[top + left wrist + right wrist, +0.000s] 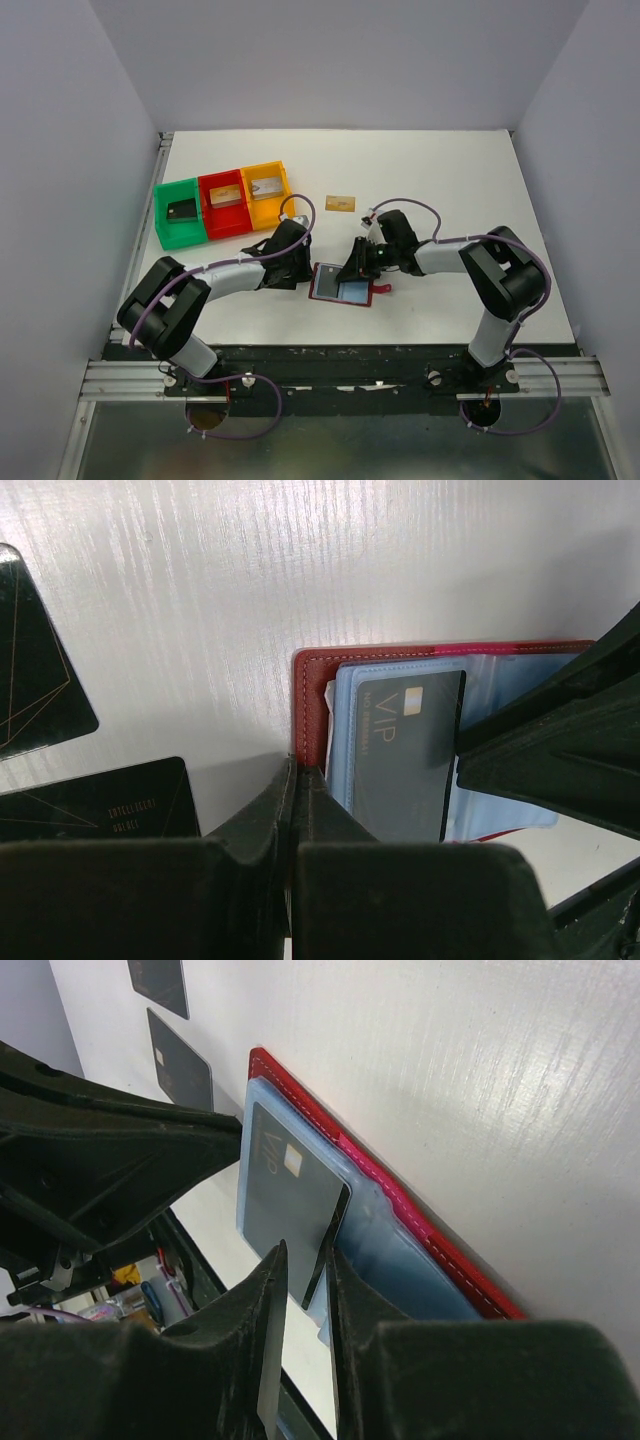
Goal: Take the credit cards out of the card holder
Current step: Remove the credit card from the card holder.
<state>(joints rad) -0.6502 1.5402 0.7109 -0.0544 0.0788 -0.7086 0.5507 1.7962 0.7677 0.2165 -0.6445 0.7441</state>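
Maroon holder (312,700) with light blue pockets (345,720) and a grey card (405,750); green tray (185,238), red tray (228,228), yellow tray (268,215); gold card (341,204); white counter (450,180).

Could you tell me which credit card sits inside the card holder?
The grey plastic VIP card, tucked in the maroon folding holder's blue pocket; the two black cards lie outside it.

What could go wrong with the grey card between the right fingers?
The right gripper straddles a corner of the grey card; closing there, the card might slip or bend.
The left gripper is shut at the edge of the card holder; if that hold is weak, the holder may lift too.
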